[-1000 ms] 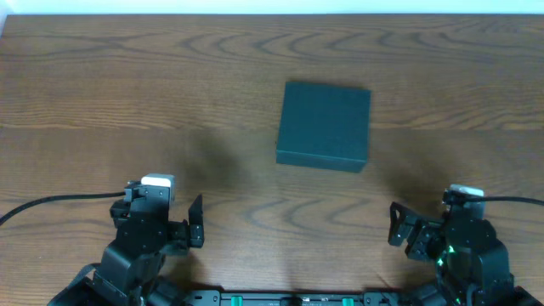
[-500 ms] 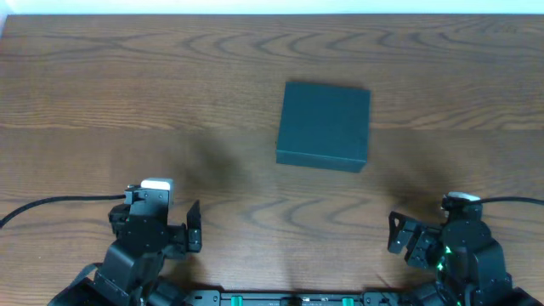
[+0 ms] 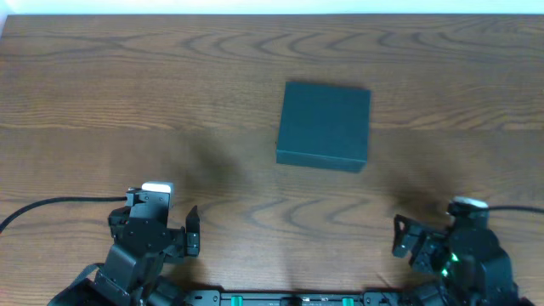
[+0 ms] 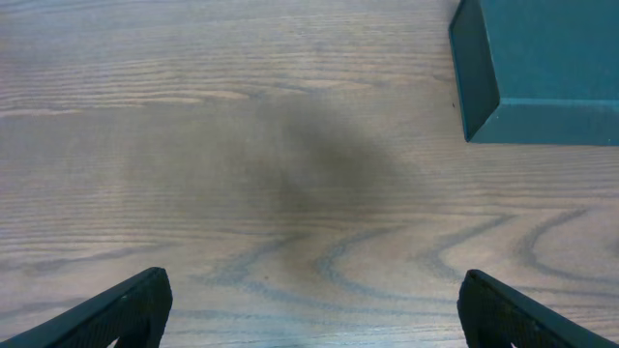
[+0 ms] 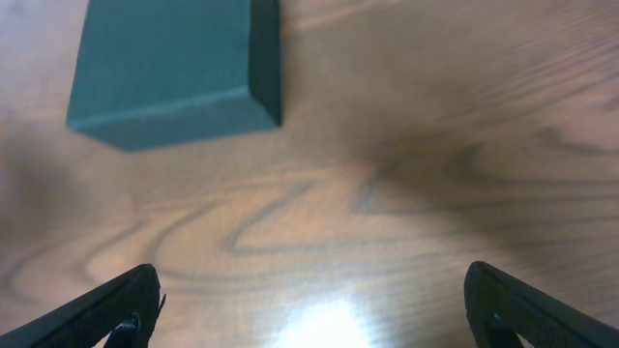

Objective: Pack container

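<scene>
The container (image 3: 325,125) is a dark teal box with its lid shut, lying flat on the wooden table a little right of centre. It also shows at the top right of the left wrist view (image 4: 542,68) and the top left of the right wrist view (image 5: 174,68). My left gripper (image 4: 309,309) is open and empty near the front left edge, well short of the box. My right gripper (image 5: 314,309) is open and empty near the front right edge, also apart from the box. No snack packets are in view.
The wooden table (image 3: 127,102) stretches around the box. A black cable (image 3: 51,204) runs from the left arm to the left edge, and another (image 3: 518,204) runs from the right arm to the right edge.
Both arms have drawn back slightly toward the front edge of the table. The box has not moved.
</scene>
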Tool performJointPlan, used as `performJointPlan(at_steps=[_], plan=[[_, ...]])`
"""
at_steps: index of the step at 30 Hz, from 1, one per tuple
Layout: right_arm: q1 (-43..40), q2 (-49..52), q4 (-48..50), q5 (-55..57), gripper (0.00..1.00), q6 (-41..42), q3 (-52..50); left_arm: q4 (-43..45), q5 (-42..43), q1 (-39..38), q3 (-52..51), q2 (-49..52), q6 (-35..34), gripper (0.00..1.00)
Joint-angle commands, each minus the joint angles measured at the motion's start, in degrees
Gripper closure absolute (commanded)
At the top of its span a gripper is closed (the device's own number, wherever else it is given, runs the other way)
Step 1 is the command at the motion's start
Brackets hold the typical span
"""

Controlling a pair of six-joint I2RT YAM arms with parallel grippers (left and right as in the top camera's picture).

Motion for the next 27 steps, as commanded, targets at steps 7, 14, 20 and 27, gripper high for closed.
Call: performJointPlan(at_steps=[7,14,20,27], plan=[[-12.7,-11.6,7.9,-7.3,0.01,-32.6,-10.1,-0.1,-0.4,0.1,-0.2,-0.4,-0.6,0.05],[-17.7,-20.6,10.8,-10.3,0.01,-32.2,-19.3,-0.1,-0.4,0.1,-0.2,-0.4,-0.6,0.04],[-18.1,-22.0,9.4,-10.8,0.01,-32.2,-24.5,-0.1,-0.4,0.1,-0.2,-0.4,-0.6,0.05],[-18.1,-22.0,8.1,-11.3,0.01,-32.3,-25.5,-0.1,-0.4,0.1,-0.2,-0.4,-0.6,0.05]])
